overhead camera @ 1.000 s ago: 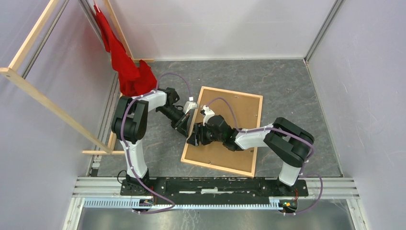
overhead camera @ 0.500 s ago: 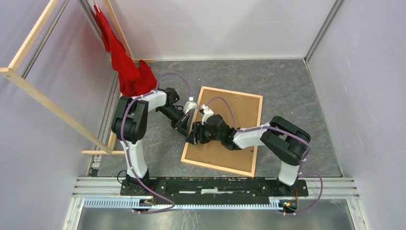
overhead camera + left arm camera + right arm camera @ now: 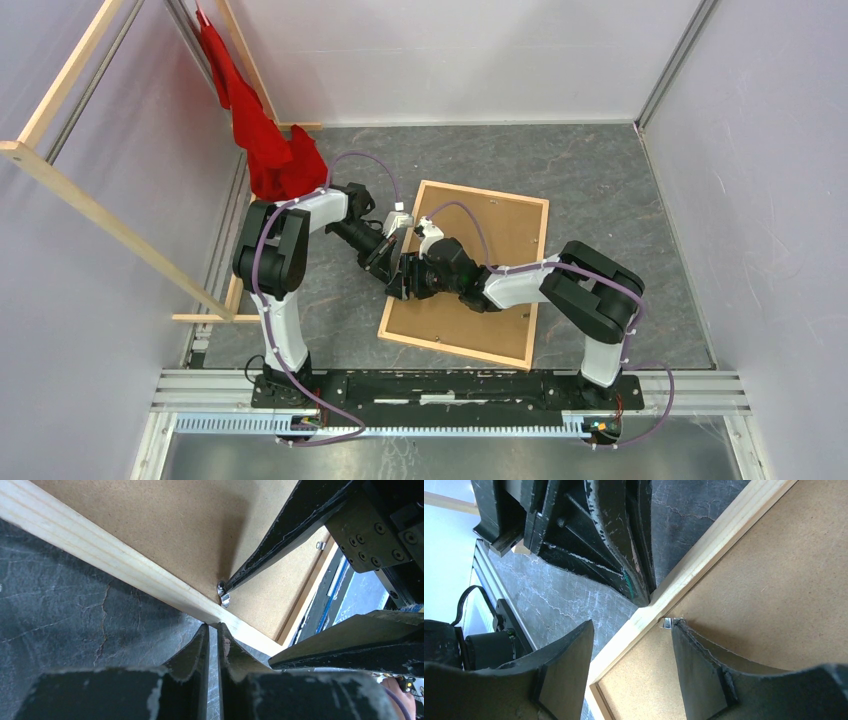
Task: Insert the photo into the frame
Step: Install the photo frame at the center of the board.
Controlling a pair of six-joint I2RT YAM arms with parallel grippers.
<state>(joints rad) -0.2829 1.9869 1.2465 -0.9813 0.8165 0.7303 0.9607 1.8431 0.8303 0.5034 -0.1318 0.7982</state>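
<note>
The frame lies face down on the dark table with the brown hardboard panel set in it. The photo is not in view. My left gripper is shut and empty, its tips against the outer side of the frame's left rail. My right gripper is open and straddles that same rail. Its inner finger touches a small metal tab at the panel's edge. The tab also shows in the left wrist view.
A red cloth hangs at the back left beside long wooden rails. Pale walls close in the table on three sides. The arms' mounting rail runs along the near edge.
My right gripper has slid a little left along the panel to the frame's left rail. The left arm has not moved.
</note>
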